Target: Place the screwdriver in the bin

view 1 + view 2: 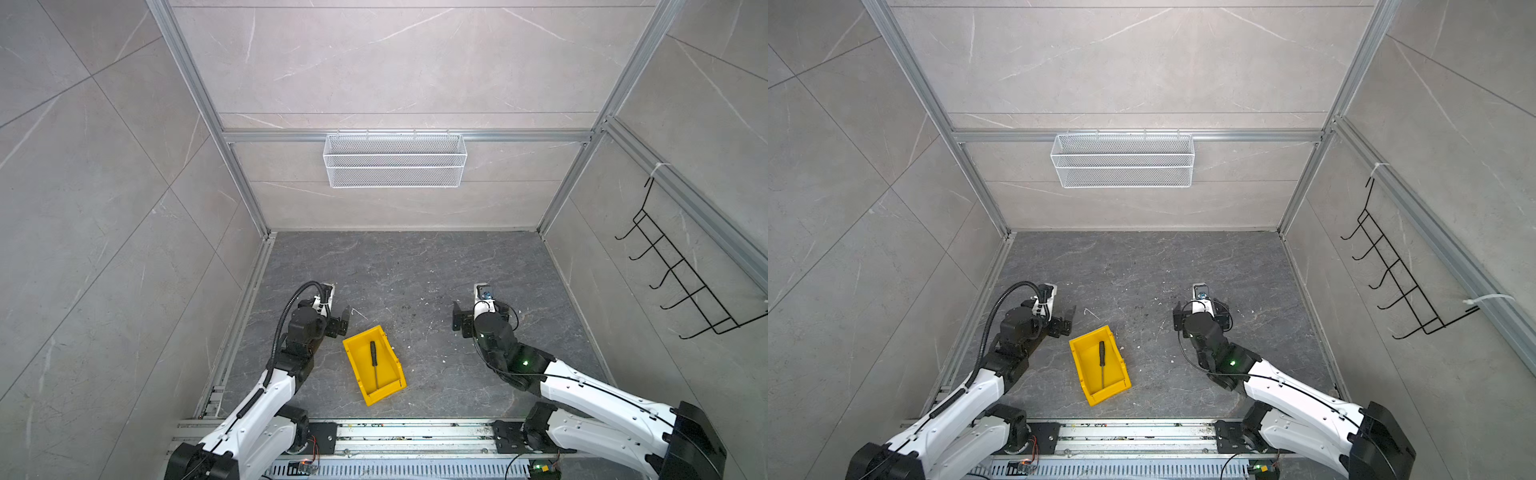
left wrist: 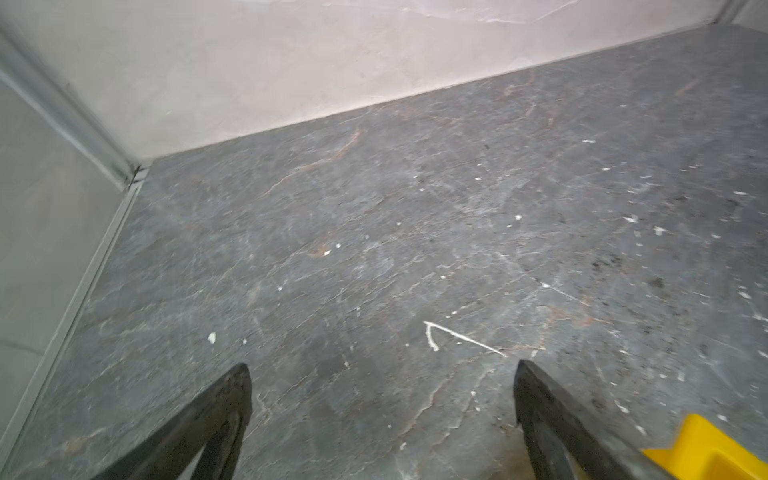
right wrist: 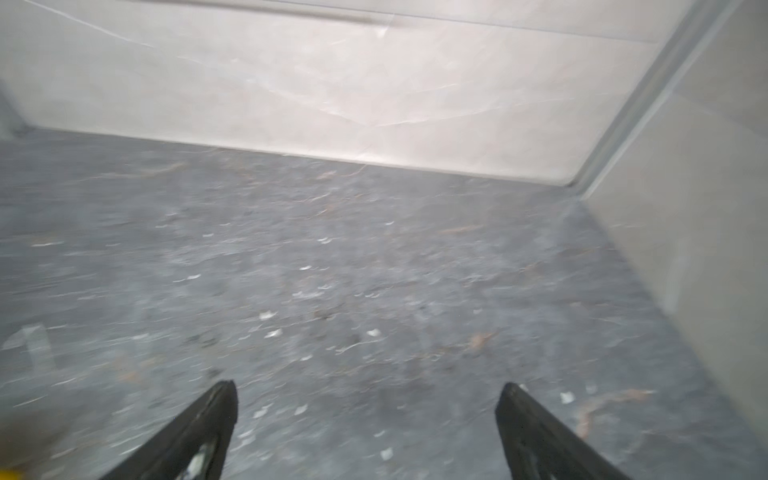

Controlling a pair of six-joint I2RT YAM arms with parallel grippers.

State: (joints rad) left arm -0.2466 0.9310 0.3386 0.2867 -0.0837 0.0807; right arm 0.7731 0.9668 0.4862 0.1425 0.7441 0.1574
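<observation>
Yellow bin point(image 1: 392, 384) holds the screwdriver point(image 1: 373, 361): task looks done.
Both pincers, left point(image 2: 382, 374) and right point(image 3: 365, 395), hang spread and empty, apart from the bin on the bench point(image 1: 415, 270).

Screwdriver point(image 1: 373, 362) lies in bin point(image 1: 353, 365), between arms.

A white mesh basket point(image 1: 395, 160) hangs on the back wall (black hook rack point(image 1: 681, 270) at right).
</observation>
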